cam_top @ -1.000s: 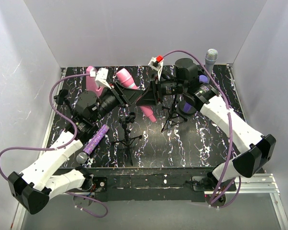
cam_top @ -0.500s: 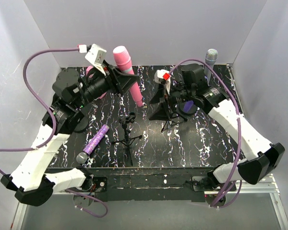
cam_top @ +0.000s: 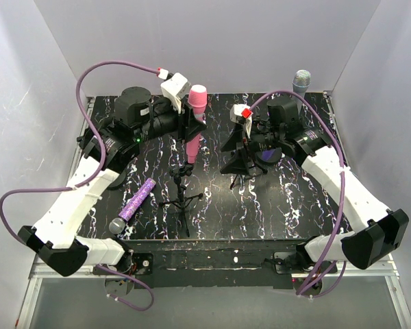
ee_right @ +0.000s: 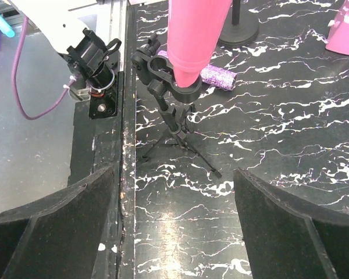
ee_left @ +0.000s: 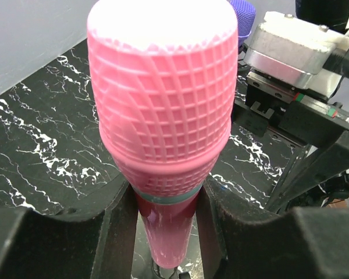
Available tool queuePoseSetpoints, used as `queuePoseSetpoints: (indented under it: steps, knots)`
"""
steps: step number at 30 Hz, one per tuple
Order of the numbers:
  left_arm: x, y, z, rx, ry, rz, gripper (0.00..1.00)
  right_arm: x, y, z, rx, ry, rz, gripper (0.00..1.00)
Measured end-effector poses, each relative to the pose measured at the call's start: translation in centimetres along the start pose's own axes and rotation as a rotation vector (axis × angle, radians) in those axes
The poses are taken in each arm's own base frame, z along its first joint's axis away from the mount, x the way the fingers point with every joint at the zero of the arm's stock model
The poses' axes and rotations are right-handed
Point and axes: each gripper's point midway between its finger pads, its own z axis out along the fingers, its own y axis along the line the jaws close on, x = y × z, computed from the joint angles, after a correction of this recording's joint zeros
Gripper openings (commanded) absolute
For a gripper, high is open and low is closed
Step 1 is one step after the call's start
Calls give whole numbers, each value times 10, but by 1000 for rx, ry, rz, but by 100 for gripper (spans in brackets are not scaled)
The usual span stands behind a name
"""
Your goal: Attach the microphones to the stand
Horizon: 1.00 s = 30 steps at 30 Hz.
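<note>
My left gripper (cam_top: 190, 122) is shut on the pink microphone (cam_top: 195, 103) and holds it upright, head up. In the left wrist view its fingers (ee_left: 113, 232) press the shaft just below the ribbed head (ee_left: 163, 99). The tail (ee_right: 192, 40) meets the clip of the small black tripod stand (ee_right: 163, 75), which stands at the table's front middle (cam_top: 181, 199). My right gripper (cam_top: 234, 147) hangs open to the right of it, holding nothing (ee_right: 174, 232). The glittery purple microphone (cam_top: 137, 201) lies at front left. The silver-grey microphone (cam_top: 301, 83) stands at back right. The dark purple microphone (cam_top: 268, 153) shows behind the right gripper.
A second black tripod (cam_top: 243, 179) stands under the right gripper. The pink wedge-shaped box (ee_right: 346, 29) and a round black base (ee_right: 238, 35) sit on the left side of the black marbled table (cam_top: 288, 205). White walls close in three sides.
The left arm has swung the pink microphone from a slant to upright over the front stand. The right gripper has opened and drawn back to the right.
</note>
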Motion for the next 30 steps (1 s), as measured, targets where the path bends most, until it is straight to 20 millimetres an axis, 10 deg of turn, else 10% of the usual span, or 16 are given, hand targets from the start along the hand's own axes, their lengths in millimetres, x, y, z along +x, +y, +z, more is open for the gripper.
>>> queuePoseSetpoints:
  steps: [30]
  knots:
    - [54,-8,-18,57,-48,124,0,4,0,-1,-29,-33,28,91]
